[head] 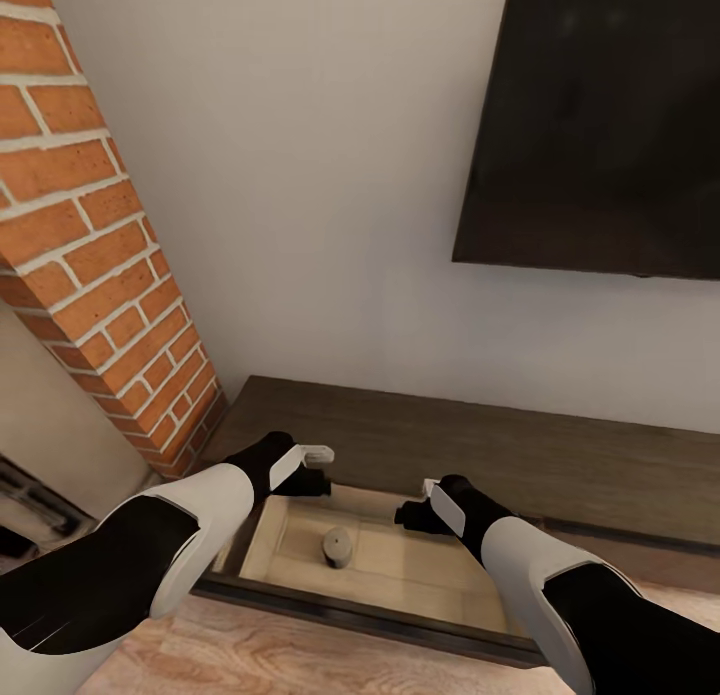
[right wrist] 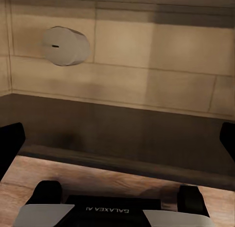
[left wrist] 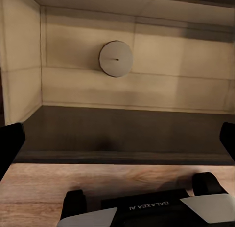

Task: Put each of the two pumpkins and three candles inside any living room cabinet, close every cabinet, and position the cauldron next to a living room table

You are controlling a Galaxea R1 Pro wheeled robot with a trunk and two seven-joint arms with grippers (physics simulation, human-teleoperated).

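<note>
The long dark brown cabinet (head: 470, 450) runs along the wall with one drawer (head: 430, 575) pulled out, its inside pale. A single grey-brown candle (head: 337, 547) stands upright on the drawer floor, toward its left half. The candle (left wrist: 116, 58) shows its round top and wick in the left wrist view, and the candle (right wrist: 64, 46) appears more from the side in the right wrist view. My left gripper (head: 318, 473) hovers over the drawer's back left part, open and empty. My right gripper (head: 412, 513) hangs over the drawer's middle, open and empty. Neither gripper touches the candle.
A red brick column (head: 90, 225) rises at the left, close to my left arm. A dark TV screen (head: 600, 125) hangs on the white wall above the cabinet. The drawer's dark front board (head: 350, 607) juts out over the wooden floor (head: 250, 660).
</note>
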